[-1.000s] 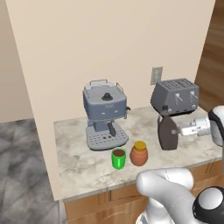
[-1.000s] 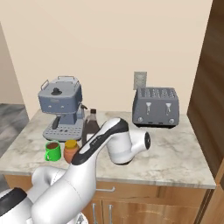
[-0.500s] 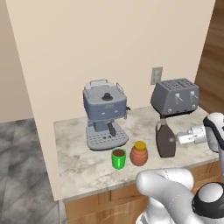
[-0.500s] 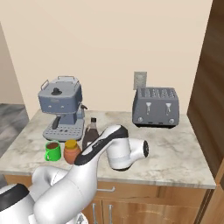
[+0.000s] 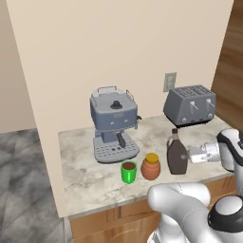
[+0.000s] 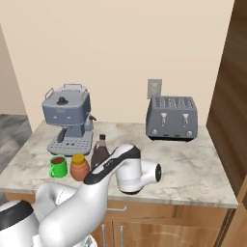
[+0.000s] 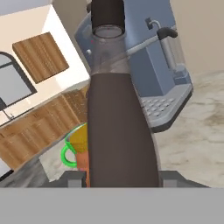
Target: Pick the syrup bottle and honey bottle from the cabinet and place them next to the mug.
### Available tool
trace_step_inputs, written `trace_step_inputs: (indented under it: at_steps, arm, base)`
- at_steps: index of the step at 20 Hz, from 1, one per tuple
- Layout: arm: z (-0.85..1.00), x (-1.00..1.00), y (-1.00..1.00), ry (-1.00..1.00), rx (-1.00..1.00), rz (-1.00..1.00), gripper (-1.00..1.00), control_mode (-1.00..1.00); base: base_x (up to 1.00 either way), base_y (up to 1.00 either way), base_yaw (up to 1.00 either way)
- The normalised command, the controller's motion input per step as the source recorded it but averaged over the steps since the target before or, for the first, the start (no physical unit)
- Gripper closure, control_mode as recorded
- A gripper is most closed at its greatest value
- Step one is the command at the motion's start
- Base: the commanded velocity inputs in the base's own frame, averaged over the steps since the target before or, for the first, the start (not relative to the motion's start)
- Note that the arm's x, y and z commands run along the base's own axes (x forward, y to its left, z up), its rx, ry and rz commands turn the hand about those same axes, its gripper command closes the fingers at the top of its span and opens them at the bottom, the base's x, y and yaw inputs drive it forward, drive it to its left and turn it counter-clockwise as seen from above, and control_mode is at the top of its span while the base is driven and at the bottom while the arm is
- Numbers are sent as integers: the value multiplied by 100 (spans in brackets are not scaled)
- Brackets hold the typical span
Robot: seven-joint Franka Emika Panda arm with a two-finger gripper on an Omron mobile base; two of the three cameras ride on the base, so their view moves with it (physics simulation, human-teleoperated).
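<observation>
The dark syrup bottle (image 5: 177, 156) is held tilted at the counter's front, just right of the honey bottle (image 5: 151, 166), a short reddish-brown jar with a yellow lid. Left of that is the green mug (image 5: 128, 172). My gripper (image 5: 186, 156) reaches in from the right and is shut on the syrup bottle's body. In the hand view the syrup bottle (image 7: 118, 131) rises between my fingertips, with the honey bottle (image 7: 81, 148) and mug (image 7: 66, 153) just behind it. From the right base view my arm hides the lower part of the syrup bottle (image 6: 100, 153). The cabinet is under the counter.
A blue-grey coffee machine (image 5: 114, 123) stands behind the mug, a grey toaster (image 5: 190, 105) at the back right under a wall outlet (image 5: 169, 81). The marble counter (image 5: 85, 175) ends at its left edge; a dark wood panel (image 6: 236, 72) bounds the right.
My gripper has carried the syrup bottle down and slightly left, closer to the honey bottle. The honey bottle and mug have not moved.
</observation>
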Motion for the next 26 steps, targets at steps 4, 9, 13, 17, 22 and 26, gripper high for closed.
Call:
trace_step_inputs:
  at_steps: [4,9,13,17,22,26]
  arm:
    - [-1,20,0,-11,0,0,100,-100]
    - [0,15,0,-12,0,0,100,-100]
    - [0,0,0,-15,0,0,100,-100]
    - [0,-8,0,-24,0,0,100,-100]
    - [0,-7,2,-24,0,1,100,-100]
    - [0,0,5,-12,0,0,100,-100]
  base:
    - [0,0,0]
    - [0,0,0]
    - [0,0,0]
    - [0,0,0]
    - [0,0,0]
    - [0,0,0]
